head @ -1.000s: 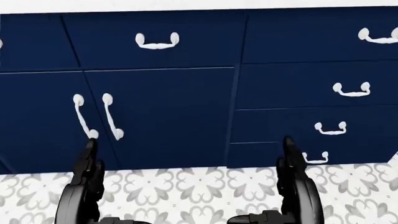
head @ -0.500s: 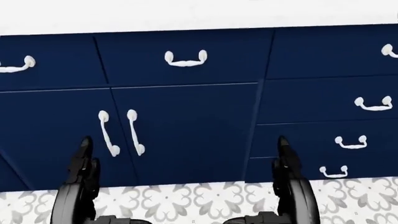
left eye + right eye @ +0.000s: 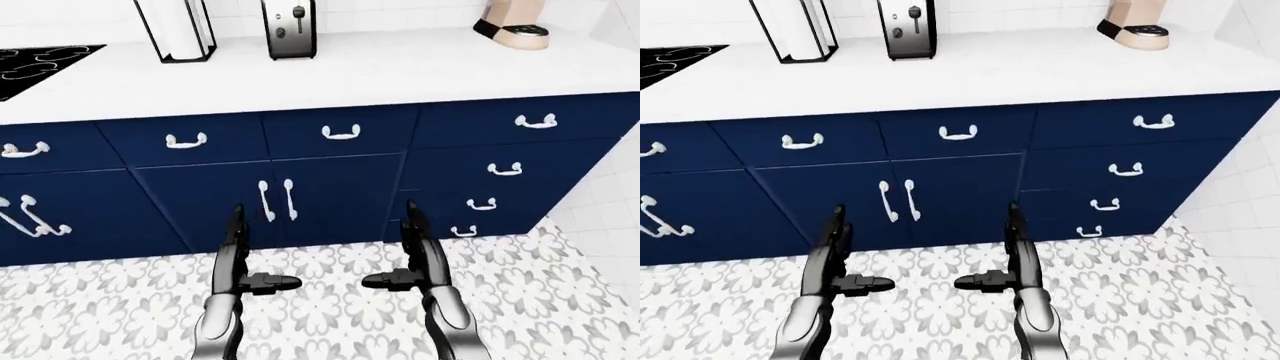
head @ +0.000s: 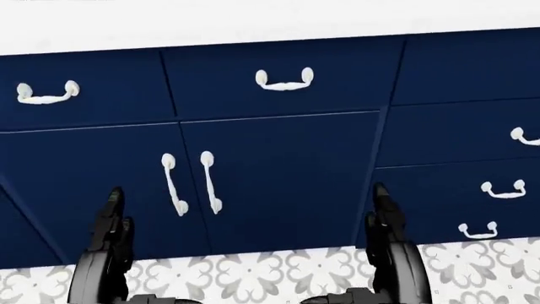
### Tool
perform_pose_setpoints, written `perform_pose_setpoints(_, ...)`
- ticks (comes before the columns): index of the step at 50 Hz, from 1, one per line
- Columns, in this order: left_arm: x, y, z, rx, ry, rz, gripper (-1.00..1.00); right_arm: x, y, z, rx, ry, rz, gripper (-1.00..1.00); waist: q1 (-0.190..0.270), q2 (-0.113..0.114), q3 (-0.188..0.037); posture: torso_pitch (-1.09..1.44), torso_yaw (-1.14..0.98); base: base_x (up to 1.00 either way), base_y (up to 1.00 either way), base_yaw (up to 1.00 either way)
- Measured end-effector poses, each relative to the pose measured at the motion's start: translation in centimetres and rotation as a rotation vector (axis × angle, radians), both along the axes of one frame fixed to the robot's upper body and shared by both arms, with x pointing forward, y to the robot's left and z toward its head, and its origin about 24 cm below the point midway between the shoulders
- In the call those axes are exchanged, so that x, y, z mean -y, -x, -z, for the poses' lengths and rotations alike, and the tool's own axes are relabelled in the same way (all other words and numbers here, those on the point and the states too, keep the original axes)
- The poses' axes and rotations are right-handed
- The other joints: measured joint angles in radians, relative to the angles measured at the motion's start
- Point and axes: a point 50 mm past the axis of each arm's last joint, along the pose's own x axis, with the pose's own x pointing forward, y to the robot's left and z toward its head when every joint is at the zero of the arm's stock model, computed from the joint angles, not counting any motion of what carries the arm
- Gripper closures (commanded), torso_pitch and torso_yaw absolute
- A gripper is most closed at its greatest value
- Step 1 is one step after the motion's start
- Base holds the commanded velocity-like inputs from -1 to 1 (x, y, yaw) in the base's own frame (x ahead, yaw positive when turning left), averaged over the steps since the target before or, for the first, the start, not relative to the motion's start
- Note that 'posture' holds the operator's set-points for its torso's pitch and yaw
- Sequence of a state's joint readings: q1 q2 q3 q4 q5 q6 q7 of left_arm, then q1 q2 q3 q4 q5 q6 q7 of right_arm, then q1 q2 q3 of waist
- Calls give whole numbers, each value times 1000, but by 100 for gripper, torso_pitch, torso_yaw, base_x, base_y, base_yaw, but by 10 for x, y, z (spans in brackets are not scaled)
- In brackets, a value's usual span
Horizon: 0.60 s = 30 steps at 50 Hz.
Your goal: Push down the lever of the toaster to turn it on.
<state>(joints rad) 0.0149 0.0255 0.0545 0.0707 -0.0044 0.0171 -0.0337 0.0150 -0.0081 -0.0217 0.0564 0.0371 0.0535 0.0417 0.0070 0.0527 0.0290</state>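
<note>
Fingers of the black left hand (image 3: 238, 259) and right hand (image 3: 418, 259) stand spread, empty, low before navy cabinet doors (image 3: 330, 199), while the chrome upright toaster (image 3: 289, 28) sits well apart up on the white tabletop (image 3: 400, 71), beside a wire paper-towel holder (image 3: 178, 30)

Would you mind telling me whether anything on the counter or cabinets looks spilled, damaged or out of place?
Nothing stands out. The toaster, paper towel holder and a beige appliance stand upright on the white counter; the cabinet doors appear closed. Both hands, left and right, hang open and empty.
</note>
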Motion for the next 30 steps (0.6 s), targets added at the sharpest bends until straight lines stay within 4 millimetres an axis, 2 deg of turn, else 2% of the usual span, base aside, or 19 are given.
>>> perform_pose_setpoints(7,5,-1,-3,11,4,17,-100,7,-1,-4,20,12,22,-100,-10,-74,8,0,0,0,29,0)
perform_pose_setpoints(10,5,-1,-5,21,4,20,-100,7,-5,-2,30,12,19,-100,-13,-118,3,0,0,0,28,0)
perform_pose_setpoints(11,7,-2,-5,24,8,22,-100,9,-6,-1,29,16,21,-100,-20,-117,0,0,0,0,28,0)
perform_pose_setpoints(12,9,-2,-4,19,12,27,-100,11,-7,2,22,19,27,-100,-27,-105,4,0,0,0,29,0)
perform_pose_setpoints(15,12,1,2,-11,16,42,-100,16,-4,13,-18,20,47,-100,-29,-111,-4,0,0,0,29,0)
perform_pose_setpoints(16,12,1,2,-12,15,41,-100,17,-4,14,-21,20,49,-100,-28,-106,-5,0,0,0,27,0)
perform_pose_setpoints(18,10,0,0,0,13,37,-100,17,-5,13,-10,21,47,-100,-26,-82,-1,0,0,0,28,0)
perform_pose_setpoints(21,10,-2,-5,23,12,35,-100,16,-8,11,10,21,42,-100,-26,-33,6,0,0,0,28,0)
perform_pose_setpoints(23,10,-2,-7,32,12,37,-100,16,-7,9,19,21,41,-100,-25,12,1,0,0,0,28,0)
perform_pose_setpoints(24,8,-2,-7,34,6,34,-100,13,-8,8,26,15,38,-100,-18,21,-6,0,0,0,27,0)
perform_pose_setpoints(27,0,1,-1,2,-2,1,-100,3,-5,10,12,8,4,-100,-5,13,5,0,0,0,28,0)
perform_pose_setpoints(30,1,1,0,-3,0,-3,-100,4,-5,11,3,12,4,-100,-5,-20,4,0,0,0,28,0)
